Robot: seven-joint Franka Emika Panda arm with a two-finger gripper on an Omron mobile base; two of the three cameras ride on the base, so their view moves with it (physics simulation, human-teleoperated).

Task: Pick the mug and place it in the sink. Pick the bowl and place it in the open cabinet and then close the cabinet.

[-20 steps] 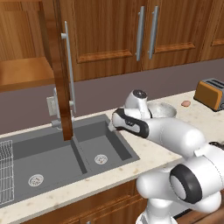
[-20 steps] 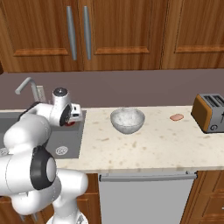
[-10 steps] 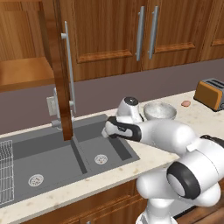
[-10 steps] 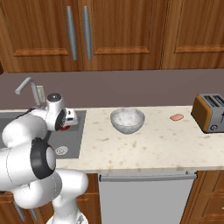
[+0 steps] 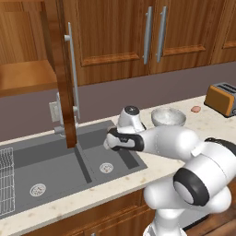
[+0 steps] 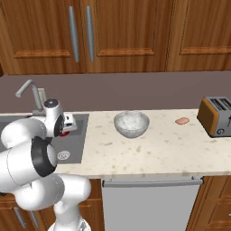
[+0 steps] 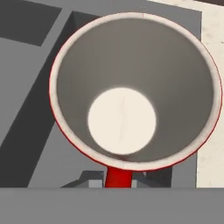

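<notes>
The red mug (image 7: pixel 122 118) shows from above in the hand view, white inside, its red handle at the bottom between my fingers. My gripper (image 5: pixel 109 141) is shut on the mug and holds it over the right basin of the dark grey sink (image 5: pixel 55 159). From the right base a sliver of the red mug (image 6: pixel 64 133) shows under the gripper (image 6: pixel 67 128), above the sink (image 6: pixel 76 146). The speckled bowl (image 5: pixel 168 117) (image 6: pixel 131 123) stands on the counter right of the sink. The cabinet (image 5: pixel 23 76) is open, its door (image 5: pixel 60 69) swung out above the sink.
A toaster (image 5: pixel 223 98) (image 6: pixel 218 116) and a small pink item (image 6: pixel 182 121) sit at the counter's right end. The faucet (image 6: pixel 27 88) rises behind the sink. A white wire rack (image 5: pixel 5 179) lies in the left basin. The door's bar handle (image 5: pixel 73 76) hangs well to the left of my arm.
My arm has swung left and lower, carrying the mug from the counter's edge out over the right basin. The bowl has not moved.
</notes>
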